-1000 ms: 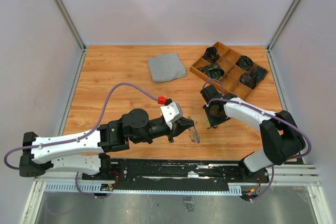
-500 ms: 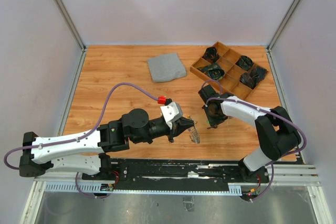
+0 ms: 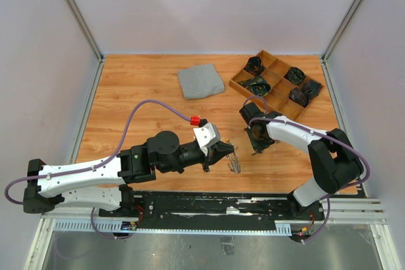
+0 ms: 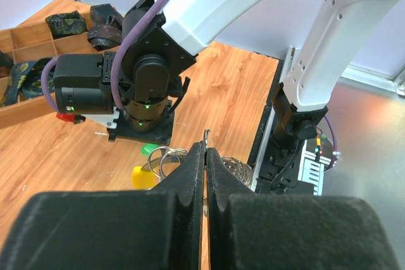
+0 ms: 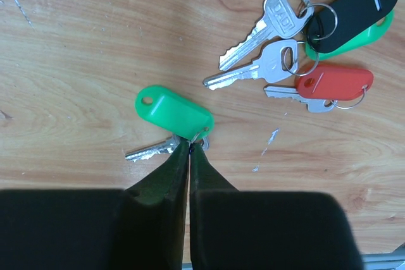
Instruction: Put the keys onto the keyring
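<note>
The step in hand is picking up one key. The right tool (image 5: pixel 190 147) has its fingers pressed together on the small split ring of the green-tagged key (image 5: pixel 174 113), which lies flat on the worktop (image 5: pixel 76 49). The hold looks thin, right at the fingertips. The left tool (image 4: pixel 205 151) is clamped on the keyring (image 4: pixel 166 158), a silvery wire loop with a coiled stretch, and one wire end pokes up between its fingers.

The green-tagged key sits near the keyring, on its right. The other keys (image 5: pixel 272 61) lie farther from the keyring than that one. They are a cluster of silver blades with red, black and green tags. A yellow tag (image 4: pixel 142 176) shows just beside the keyring; I cannot tell whether it is threaded on.

Next, I judge, the key must be lifted and carried to the keyring, and its split ring lined up with the wire end. That calls for fine aim, and the shallow pinch could slip as the tag swings.
</note>
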Action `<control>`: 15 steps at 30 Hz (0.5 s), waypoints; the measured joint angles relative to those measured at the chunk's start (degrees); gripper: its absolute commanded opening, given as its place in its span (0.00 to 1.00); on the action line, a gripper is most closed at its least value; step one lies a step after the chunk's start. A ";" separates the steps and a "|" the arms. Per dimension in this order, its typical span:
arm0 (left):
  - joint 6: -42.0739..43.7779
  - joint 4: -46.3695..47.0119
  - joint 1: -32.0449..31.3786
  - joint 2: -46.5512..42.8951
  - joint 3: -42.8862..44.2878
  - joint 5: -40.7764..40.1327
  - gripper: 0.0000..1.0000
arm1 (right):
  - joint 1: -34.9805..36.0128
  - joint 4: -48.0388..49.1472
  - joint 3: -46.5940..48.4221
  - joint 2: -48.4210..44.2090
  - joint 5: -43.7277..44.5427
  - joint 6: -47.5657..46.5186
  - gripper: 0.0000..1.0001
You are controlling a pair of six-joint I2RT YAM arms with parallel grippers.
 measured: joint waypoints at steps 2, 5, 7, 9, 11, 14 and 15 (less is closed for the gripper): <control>0.00 0.00 0.00 0.00 0.00 0.02 0.01 | 0.00 -0.28 0.00 -0.61 0.04 -0.04 0.01; 0.00 0.00 0.00 0.00 0.00 0.09 0.00 | 0.00 -0.94 0.00 -2.29 -0.04 -0.15 0.01; 0.00 -0.02 0.00 0.00 0.00 0.15 0.01 | 0.00 -1.36 0.02 -4.13 -0.66 -0.48 0.01; 0.02 -0.02 0.00 0.00 0.07 0.15 0.00 | 0.00 -1.84 0.15 -6.67 -2.05 -1.05 0.01; 0.02 -0.09 0.00 0.00 0.26 0.13 0.01 | 0.00 -2.38 0.59 -10.08 -3.82 -1.64 0.01; 0.02 -0.04 0.00 0.00 0.35 0.09 0.00 | 0.00 -2.71 1.66 -14.49 -6.51 -2.43 0.01; 0.04 -0.09 0.00 0.00 0.35 0.04 0.01 | 0.00 -2.84 1.99 -15.91 -7.45 -2.86 0.01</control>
